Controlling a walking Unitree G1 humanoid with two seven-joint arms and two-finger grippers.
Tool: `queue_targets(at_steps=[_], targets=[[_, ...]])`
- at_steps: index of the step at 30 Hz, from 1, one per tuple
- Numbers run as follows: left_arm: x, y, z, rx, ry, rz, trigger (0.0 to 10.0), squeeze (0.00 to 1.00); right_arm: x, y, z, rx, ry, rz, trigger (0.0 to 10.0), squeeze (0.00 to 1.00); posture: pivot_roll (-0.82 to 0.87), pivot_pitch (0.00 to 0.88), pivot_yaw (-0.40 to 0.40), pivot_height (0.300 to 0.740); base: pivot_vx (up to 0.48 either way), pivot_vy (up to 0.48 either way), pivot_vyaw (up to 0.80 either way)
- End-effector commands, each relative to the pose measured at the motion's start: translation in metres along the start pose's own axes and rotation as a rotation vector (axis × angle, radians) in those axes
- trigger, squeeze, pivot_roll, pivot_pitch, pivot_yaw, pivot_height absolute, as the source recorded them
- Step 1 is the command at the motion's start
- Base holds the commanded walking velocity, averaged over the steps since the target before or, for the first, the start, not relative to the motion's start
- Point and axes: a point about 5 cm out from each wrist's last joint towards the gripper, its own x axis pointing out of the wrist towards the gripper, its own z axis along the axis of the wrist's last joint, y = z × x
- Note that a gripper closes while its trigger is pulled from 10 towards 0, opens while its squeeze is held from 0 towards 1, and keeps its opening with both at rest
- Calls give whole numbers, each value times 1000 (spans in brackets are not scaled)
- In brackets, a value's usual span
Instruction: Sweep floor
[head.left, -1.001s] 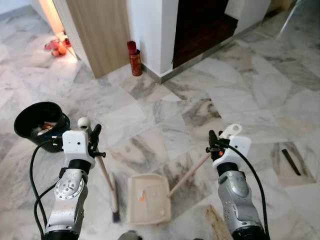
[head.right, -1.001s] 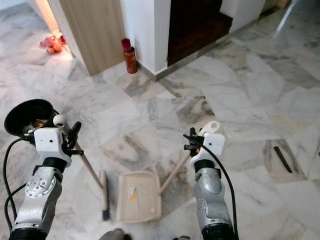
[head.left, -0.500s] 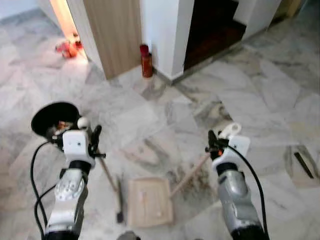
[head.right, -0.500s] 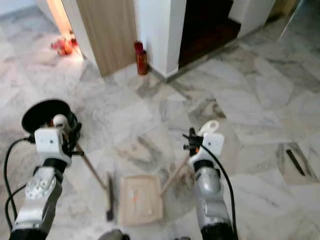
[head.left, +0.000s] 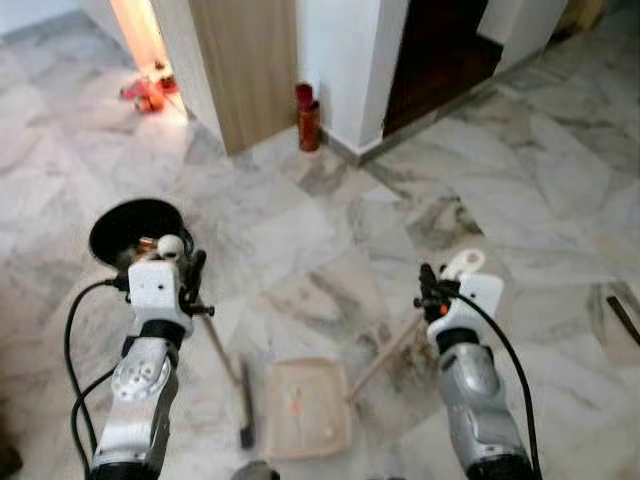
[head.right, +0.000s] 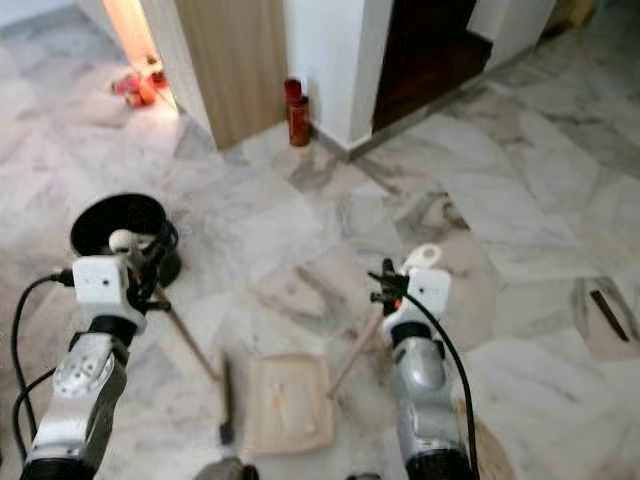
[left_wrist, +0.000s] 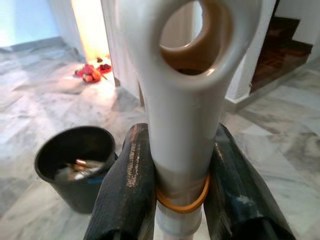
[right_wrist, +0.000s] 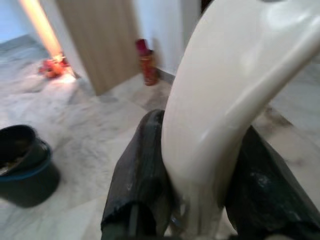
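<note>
The dustpan lies flat on the marble floor between both arms, with the broom head just left of it. The left gripper pinches the broom handle; the right gripper pinches the dustpan handle. A black bucket sits beyond the left arm.

— What else did you see besides the work?
— I saw a red canister standing against the white wall's corner, beside a wooden door panel.
— Anything further off?
— Red objects lay in the sunlit doorway; a dark strip lay far right.

Broom lies left of dustpan, bin beyond
</note>
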Motion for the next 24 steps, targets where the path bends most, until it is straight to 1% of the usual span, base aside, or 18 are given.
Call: queue_targets(at_steps=[1, 7, 23, 24], targets=[[0, 2, 7, 32, -27, 1, 10000, 0, 1, 2, 6, 37, -29, 1, 10000, 0, 130, 176, 9, 740, 0, 304, 0], [1, 2, 7, 32, -27, 2, 10000, 0, 1, 2, 5, 39, -27, 1, 10000, 0, 131, 179, 10, 740, 0, 275, 0], [1, 1, 7, 42, -26, -8, 10000, 0, 1, 3, 5, 33, -29, 4, 10000, 0, 132, 172, 12, 740, 0, 0, 0], [1, 1, 7, 42, -27, -8, 10000, 0, 1, 3, 5, 33, -31, 8, 10000, 0, 131, 171, 12, 740, 0, 0, 425]])
